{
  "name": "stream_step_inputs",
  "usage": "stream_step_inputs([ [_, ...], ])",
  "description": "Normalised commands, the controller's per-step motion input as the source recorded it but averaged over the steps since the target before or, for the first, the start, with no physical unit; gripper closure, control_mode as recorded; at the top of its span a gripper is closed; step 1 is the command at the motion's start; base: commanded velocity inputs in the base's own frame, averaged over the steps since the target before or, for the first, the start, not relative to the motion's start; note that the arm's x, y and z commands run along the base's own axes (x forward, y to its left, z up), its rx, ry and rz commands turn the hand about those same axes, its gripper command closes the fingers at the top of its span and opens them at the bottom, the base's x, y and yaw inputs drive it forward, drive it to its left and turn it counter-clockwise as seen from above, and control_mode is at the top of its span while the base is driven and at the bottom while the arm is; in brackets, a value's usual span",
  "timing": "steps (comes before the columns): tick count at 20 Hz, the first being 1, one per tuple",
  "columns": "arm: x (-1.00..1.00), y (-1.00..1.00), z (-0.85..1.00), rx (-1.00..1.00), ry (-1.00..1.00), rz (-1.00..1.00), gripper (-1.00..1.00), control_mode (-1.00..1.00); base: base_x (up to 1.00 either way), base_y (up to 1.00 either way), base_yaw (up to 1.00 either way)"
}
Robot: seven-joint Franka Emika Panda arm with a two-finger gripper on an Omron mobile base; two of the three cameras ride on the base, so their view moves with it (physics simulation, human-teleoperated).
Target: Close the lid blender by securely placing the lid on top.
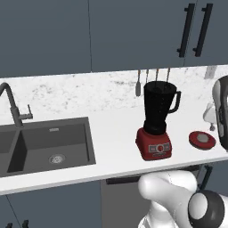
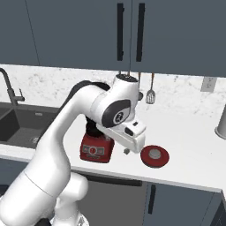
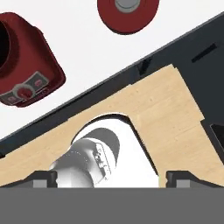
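Both dark fingertips (image 3: 43, 178) sit at the bottom corners of the hand view, spread far apart with nothing between them, so the gripper (image 3: 107, 179) reads as open and empty. Beyond the tips, in the middle of that frame, lies pale wood floor (image 3: 175, 113), then the dark front edge of the counter cabinets (image 3: 210, 48) running diagonally; the hand is therefore looking down past the counter edge, not yet over the work. Farther on, at the top centre of the hand view, the lid (image 3: 127, 15) lies flat on the white counter (image 3: 78, 39), grey knob up, and the blender (image 3: 26, 65) shows its red base and buttons at the upper left. In the left base view the lid (image 1: 202, 139) rests at the right of the frame, near the blender (image 1: 158, 120) but apart from it; the black jar stands upright, its top open. In the right base view the wrist hangs low at frame centre, between blender (image 2: 97, 148) and lid (image 2: 155, 156). Judgement: step in hand is the reach for the lid. To do it well, bring the hand forward until it is over the disc, point the fingers straight down, centre on the grey knob, and close on it squarely so the lid hangs level for seating on the jar. Sink (image 1: 49, 142) at lower left is irrelevant.
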Motion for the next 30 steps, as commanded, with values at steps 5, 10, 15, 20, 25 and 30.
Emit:
stream_step_inputs([
  [5,0.71,-0.93,-0.25,0.06,0.15,-0.02,-1.00,-1.00,0.00,0.00,0.00],
  [10,0.77,-0.46,-0.30,0.00,0.11,0.00,-1.00,-1.00,0.00,0.00,0.00],
  [15,0.55,-0.21,-0.51,0.00,0.07,0.00,-1.00,-1.00,0.00,0.00,0.00],
  [20,0.22,-0.24,-0.54,0.06,0.04,0.00,-1.00,-1.00,0.00,0.00,0.00],
  [25,0.06,-0.15,-0.32,0.05,0.01,0.00,-1.00,-1.00,0.00,0.00,0.00],
  [30,0.17,-0.09,-0.45,0.02,0.05,0.00,-1.00,-1.00,0.00,0.00,0.00],
])
